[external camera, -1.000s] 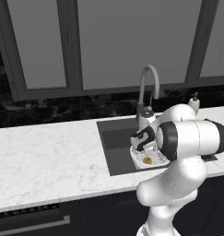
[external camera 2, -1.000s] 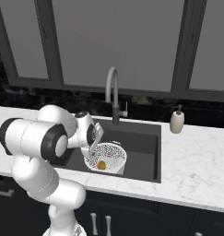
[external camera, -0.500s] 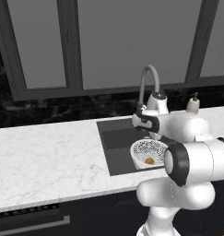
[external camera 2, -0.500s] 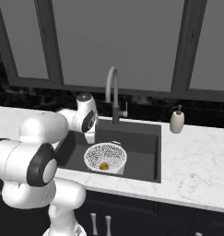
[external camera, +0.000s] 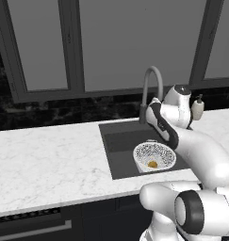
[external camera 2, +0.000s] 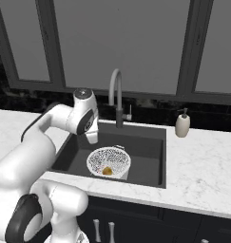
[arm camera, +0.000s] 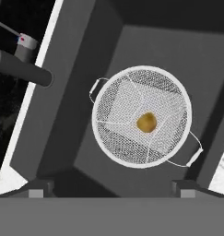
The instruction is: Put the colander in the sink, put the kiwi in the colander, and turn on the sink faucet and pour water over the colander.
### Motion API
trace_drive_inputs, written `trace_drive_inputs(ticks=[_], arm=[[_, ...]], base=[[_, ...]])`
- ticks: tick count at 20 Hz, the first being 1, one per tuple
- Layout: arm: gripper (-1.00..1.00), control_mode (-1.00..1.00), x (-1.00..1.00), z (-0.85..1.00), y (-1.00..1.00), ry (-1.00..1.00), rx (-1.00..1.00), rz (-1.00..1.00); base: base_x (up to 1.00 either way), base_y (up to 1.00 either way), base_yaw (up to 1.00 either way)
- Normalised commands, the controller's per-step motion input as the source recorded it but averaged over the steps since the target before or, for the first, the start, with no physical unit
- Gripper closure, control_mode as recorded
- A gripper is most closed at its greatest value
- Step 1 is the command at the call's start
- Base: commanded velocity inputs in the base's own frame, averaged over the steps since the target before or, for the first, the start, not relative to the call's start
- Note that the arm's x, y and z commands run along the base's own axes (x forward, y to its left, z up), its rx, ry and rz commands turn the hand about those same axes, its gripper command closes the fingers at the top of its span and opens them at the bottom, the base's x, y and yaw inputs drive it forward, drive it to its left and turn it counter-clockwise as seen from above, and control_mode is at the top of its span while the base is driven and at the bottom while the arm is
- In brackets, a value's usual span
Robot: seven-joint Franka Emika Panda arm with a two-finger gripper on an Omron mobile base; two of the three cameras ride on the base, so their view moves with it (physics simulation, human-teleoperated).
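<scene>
The colander (arm camera: 142, 116) stands on the floor of the sink (arm camera: 62, 124), toward its near side, and the kiwi (arm camera: 146, 122) lies in the middle of the mesh bowl. The tool (arm camera: 111, 190) hangs above the sink, looking straight down on the colander, its two tips set wide apart and holding nothing. The faucet (external camera: 152, 89) rises from the far edge of the sink, its arched spout reaching over the basin. A soap bottle (external camera 2: 182, 125) stands on the white marble worktop (external camera: 45, 160), to the right of the faucet, just beyond the sink's far right corner.
</scene>
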Motion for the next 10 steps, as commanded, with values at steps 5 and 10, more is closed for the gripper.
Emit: trace_drive_inputs(ticks=[5,10], arm=[[-1.0,-1.0,-0.09,0.59,-0.43,0.0,0.12,0.05],[-1.0,-1.0,0.0,0.39,-0.71,0.01,0.25,0.0]], base=[[0.0,0.0,0.0],[0.0,0.0,0.0]])
